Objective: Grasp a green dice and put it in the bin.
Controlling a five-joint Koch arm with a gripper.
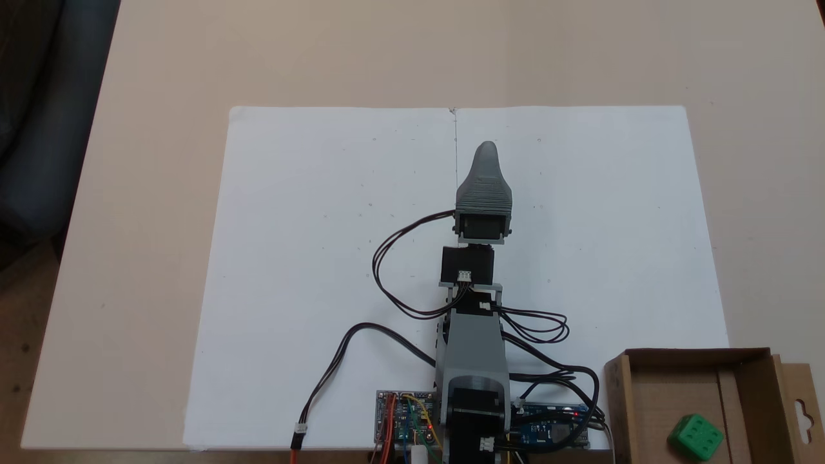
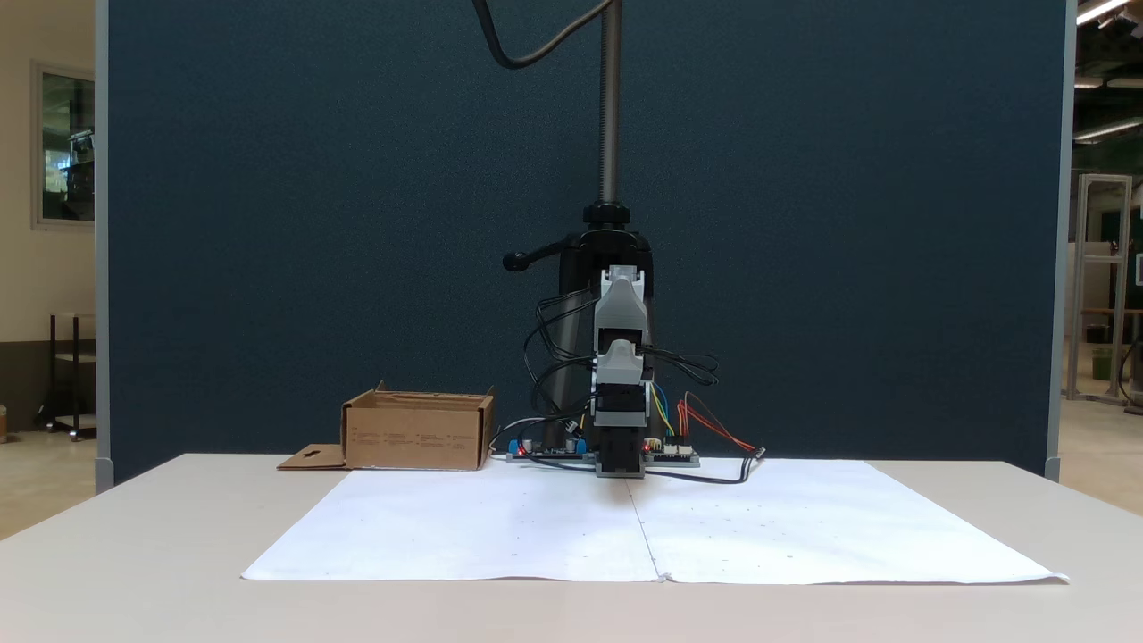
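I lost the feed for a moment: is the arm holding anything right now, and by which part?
Nothing is held. The green dice lies inside the cardboard box, away from the gripper, which points out over the white paper.

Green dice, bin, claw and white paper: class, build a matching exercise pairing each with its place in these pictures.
Things:
1. green dice
2. bin
3. claw
4. white paper

Places:
A. spread flat on the table
B. over the middle of the sheets
C. inside the cardboard box
D. beside the arm's base, at the table edge

Pairs: 1-C, 2-D, 3-B, 4-A
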